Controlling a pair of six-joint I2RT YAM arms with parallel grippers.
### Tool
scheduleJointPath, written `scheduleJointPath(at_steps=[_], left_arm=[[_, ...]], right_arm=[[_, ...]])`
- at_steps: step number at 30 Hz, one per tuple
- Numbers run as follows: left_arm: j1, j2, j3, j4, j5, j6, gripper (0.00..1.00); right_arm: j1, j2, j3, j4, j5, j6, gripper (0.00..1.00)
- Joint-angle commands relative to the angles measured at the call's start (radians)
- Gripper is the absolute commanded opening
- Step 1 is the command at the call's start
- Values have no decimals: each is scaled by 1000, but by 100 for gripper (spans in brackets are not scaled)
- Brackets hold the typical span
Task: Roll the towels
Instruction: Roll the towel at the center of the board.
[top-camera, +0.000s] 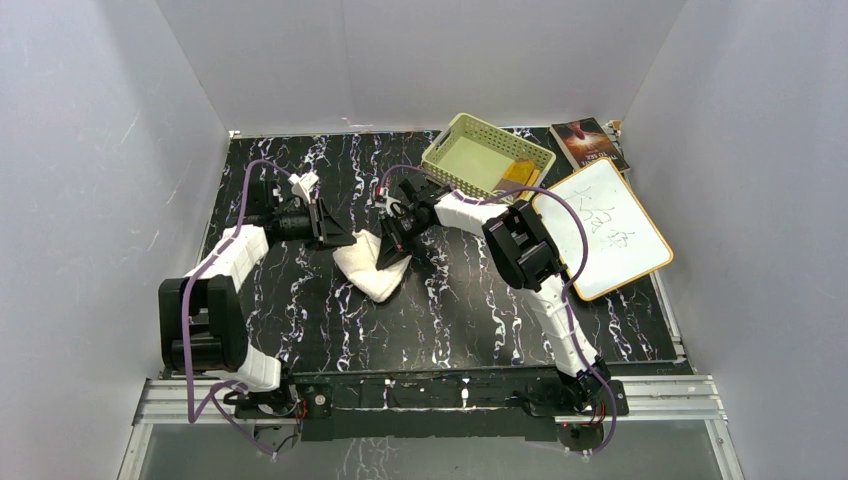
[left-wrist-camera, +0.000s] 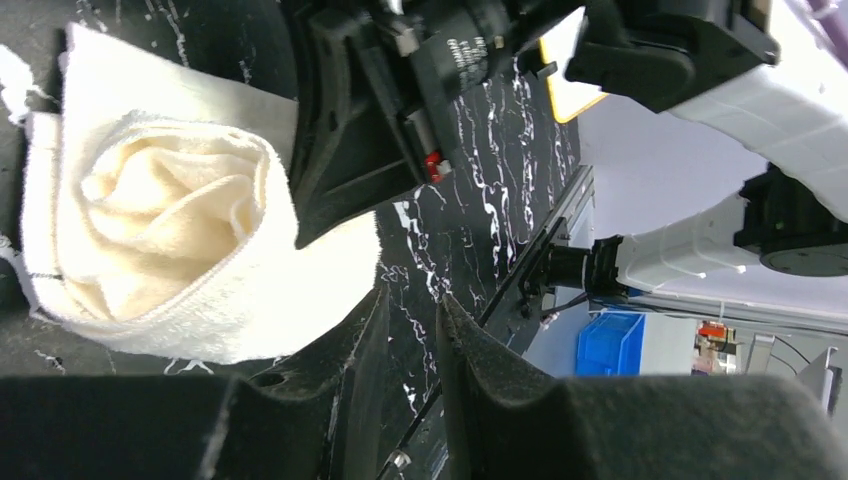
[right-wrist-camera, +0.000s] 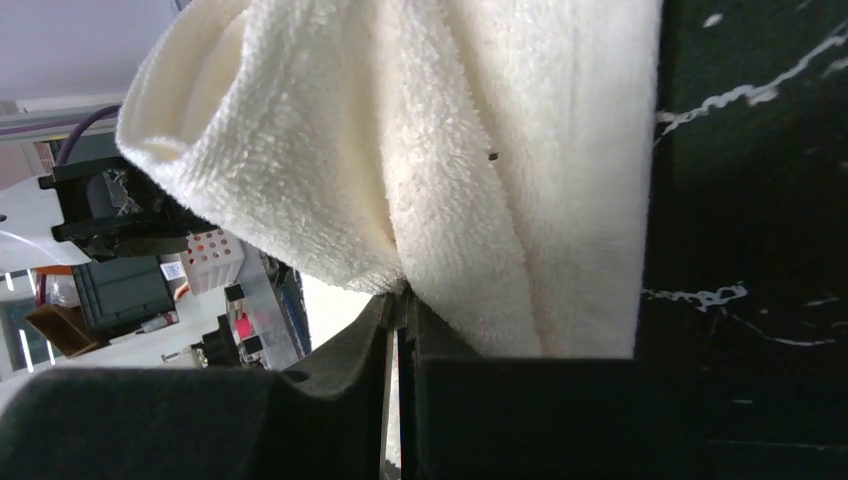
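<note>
The cream-white towel (top-camera: 368, 270) lies loosely bunched on the black marbled table; its open end (left-wrist-camera: 160, 235) faces the left wrist camera. My right gripper (top-camera: 393, 252) is shut on a fold of this towel (right-wrist-camera: 450, 150), its tips (right-wrist-camera: 400, 297) pinching the cloth. My left gripper (top-camera: 336, 236) sits just left of the towel, and its jaws (left-wrist-camera: 413, 305) stand slightly open with nothing between them. The right gripper's black finger (left-wrist-camera: 345, 140) rests against the towel. A mustard-yellow towel (top-camera: 520, 172) lies in the basket.
A pale green basket (top-camera: 470, 150) stands at the back centre. To its right are a white board with an orange rim (top-camera: 605, 228) and a dark book (top-camera: 590, 142). Grey walls enclose the table on three sides.
</note>
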Motion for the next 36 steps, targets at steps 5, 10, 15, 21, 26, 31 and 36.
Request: scheduleJointPath(at_steps=[5,10,15,21,26,31,36], left_arm=[[3,-10,-70,128,-89,-103,24],[-47,39,-154,303,-114,-203,25],[-58,150,-205,391,-291,-234,22],[-58,229,-181,372,-408,-222,20],[-58,251,-180,363,-417,-213,20],[-57,270,-164,341,-408,-202,20],[-57,281,-157,329,-397,-194,19]], right_arm=[[-18,-29,-61,163,-85,78,0],[-27,6,-16,125,-2,54,0],[-25,-83,-21,106,147,-35,16],[18,-318,-178,161,415,-190,45],[164,-463,-337,272,752,-403,54],[305,-499,-441,371,908,-578,61],[393,-480,-510,473,1005,-709,63]])
